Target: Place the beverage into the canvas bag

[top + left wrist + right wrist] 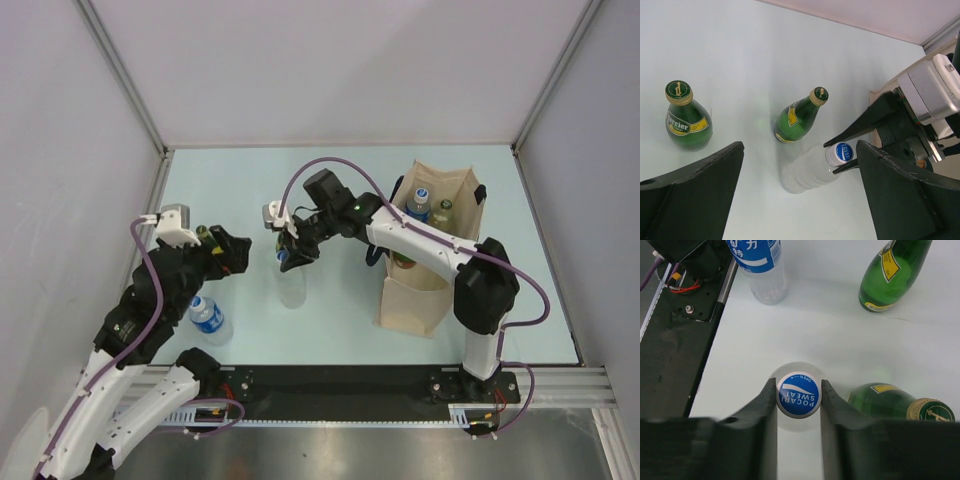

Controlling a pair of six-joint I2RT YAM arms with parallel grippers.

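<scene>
I hold the right gripper (798,390) closed on the blue cap (798,394) of the clear bottle (291,288), which stands upright directly beneath the hand. In my judgement, a grip at the cap permits a straight vertical lift. The canvas bag (412,300) stands to the right of this hand, mouth upward. The left gripper (228,250) is fully open and holds nothing.

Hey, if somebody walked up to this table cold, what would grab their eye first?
The right gripper, jaws clamped on the blue cap of a clear bottle mid-table. On the right stands the tall canvas bag with bottles already inside. Two green glass bottles stand close beside the clear one.
</scene>
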